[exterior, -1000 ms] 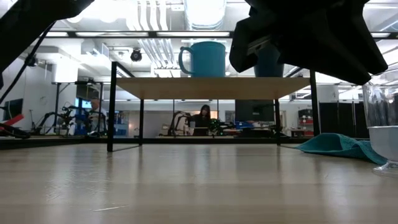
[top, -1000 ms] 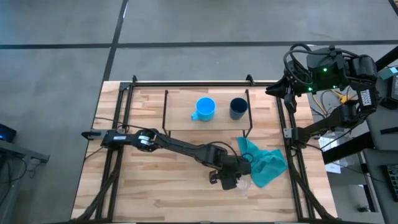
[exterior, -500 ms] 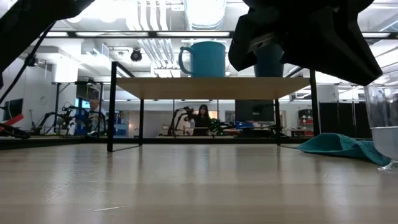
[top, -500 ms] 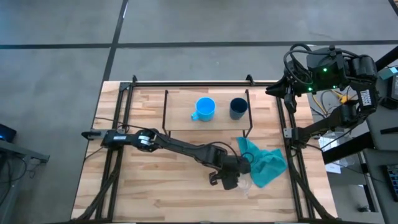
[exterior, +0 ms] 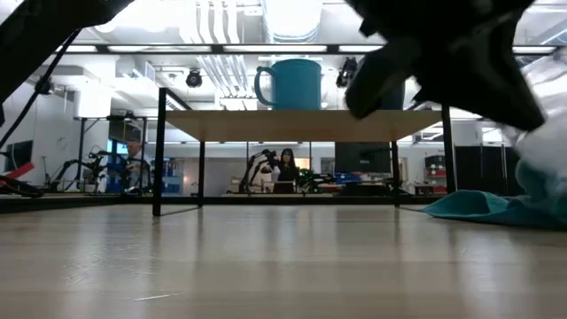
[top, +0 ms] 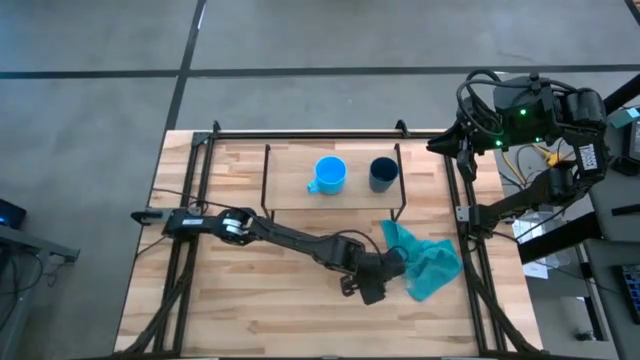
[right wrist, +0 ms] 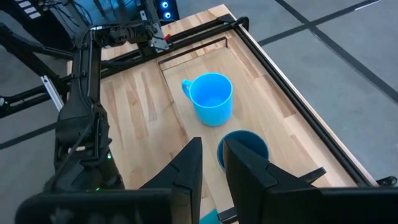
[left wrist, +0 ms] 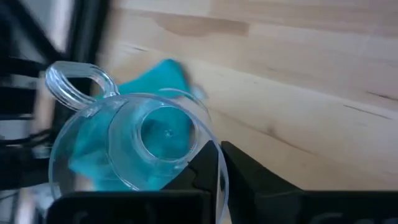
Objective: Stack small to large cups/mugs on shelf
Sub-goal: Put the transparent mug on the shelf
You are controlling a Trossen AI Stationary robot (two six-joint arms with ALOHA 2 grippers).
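The tiny clear glass cup (left wrist: 149, 143), with a loop handle (left wrist: 74, 81), is in my left gripper (left wrist: 221, 180) near the table's right front, beside the teal cloth (top: 430, 265). In the low view it is a pale blur (exterior: 545, 115) above the tabletop. The light-blue mug (top: 330, 174) and the dark navy cup (top: 383, 173) stand upright side by side on the shelf (top: 290, 190). My right gripper (right wrist: 212, 162) waits shut, high off the table's far right corner. My left gripper is shut on the glass cup's rim (left wrist: 216, 163), on the side away from the handle. One finger (left wrist: 196, 180) sits inside the mouth and the other (left wrist: 255, 183) outside the wall. The cup is lifted clear of the table and tipped, its mouth toward the wrist camera.
The teal cloth lies crumpled on the table in front of the shelf's right legs (top: 402, 205). Black frame rails (top: 463, 230) run along the table's sides. Bare wood (top: 270, 300) stretches left of the left gripper. People sit far back in the room (exterior: 288, 168).
My left gripper has closed on the glass cup, shifting slightly toward the teal cloth. The cup, which stood on its base on the table half a second ago, is now lifted clear and tipped over. The mugs on the shelf have stayed put.
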